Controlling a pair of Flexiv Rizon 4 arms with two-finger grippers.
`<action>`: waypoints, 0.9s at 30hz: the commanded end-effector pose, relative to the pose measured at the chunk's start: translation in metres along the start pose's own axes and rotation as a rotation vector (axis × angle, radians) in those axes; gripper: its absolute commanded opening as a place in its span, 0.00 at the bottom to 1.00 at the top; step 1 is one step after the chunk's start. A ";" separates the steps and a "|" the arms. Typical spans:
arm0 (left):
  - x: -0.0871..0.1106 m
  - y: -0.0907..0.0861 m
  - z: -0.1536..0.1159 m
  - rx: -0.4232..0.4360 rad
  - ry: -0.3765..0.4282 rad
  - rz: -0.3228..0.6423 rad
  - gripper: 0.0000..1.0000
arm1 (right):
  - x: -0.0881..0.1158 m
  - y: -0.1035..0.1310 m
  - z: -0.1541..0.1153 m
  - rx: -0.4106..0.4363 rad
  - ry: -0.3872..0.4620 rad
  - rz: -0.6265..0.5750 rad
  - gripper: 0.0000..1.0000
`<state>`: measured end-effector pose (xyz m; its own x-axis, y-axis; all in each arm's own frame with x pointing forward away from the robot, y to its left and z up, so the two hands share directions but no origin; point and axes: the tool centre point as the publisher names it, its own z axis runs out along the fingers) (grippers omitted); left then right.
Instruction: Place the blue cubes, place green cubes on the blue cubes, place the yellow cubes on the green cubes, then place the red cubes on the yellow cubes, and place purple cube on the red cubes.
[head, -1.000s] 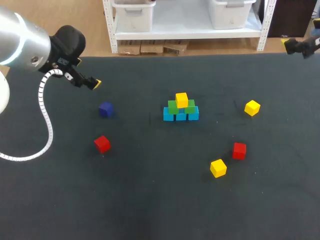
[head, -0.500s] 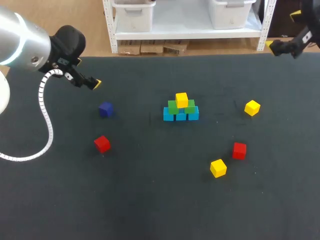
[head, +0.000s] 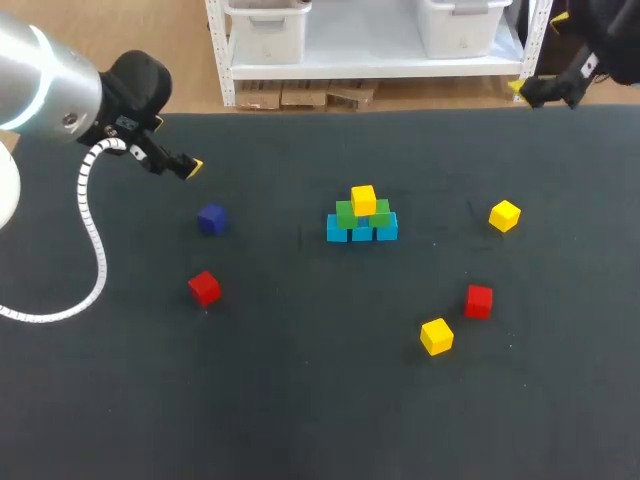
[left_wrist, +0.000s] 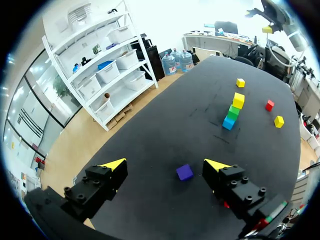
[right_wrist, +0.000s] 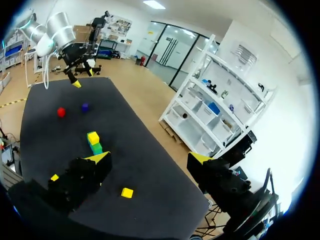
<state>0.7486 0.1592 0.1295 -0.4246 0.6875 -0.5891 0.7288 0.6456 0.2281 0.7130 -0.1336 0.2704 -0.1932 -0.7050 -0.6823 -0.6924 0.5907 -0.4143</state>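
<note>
Mid-table stands a pyramid: three light-blue cubes (head: 361, 232), two green cubes (head: 346, 213) on them, one yellow cube (head: 363, 199) on top. Loose on the cloth lie a yellow cube (head: 504, 215), a second yellow cube (head: 436, 336), a red cube (head: 478, 301), another red cube (head: 204, 288) and the purple cube (head: 211, 219). My left gripper (head: 190, 165) hangs open above the table's far left; the purple cube (left_wrist: 184, 172) lies below, between its fingers, untouched. My right gripper (head: 538, 55) is open and empty over the far right edge, the pyramid (right_wrist: 94, 141) well ahead of it.
The dark table cloth (head: 300, 380) spreads around the cubes, with wide room at the front. My left arm's white cable (head: 92, 240) loops over the left side. The right wrist view also takes in my left arm (right_wrist: 70, 50) across the table.
My right gripper has moved left along the table's far edge. The left arm and all cubes have stayed put.
</note>
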 end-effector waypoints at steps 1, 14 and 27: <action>0.001 0.002 -0.001 0.007 -0.006 0.004 1.00 | 0.006 -0.001 0.002 -0.195 0.522 -0.043 1.00; 0.001 0.002 -0.001 0.007 -0.006 0.004 1.00 | 0.050 -0.004 0.001 -0.279 0.687 -0.071 1.00; 0.001 0.002 -0.001 0.007 -0.006 0.004 1.00 | 0.070 0.005 0.001 -0.446 0.653 0.015 1.00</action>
<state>0.7486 0.1591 0.1295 -0.4246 0.6875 -0.5892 0.7288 0.6456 0.2281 0.6903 -0.1792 0.2166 -0.4397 -0.8578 -0.2660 -0.7884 0.5105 -0.3432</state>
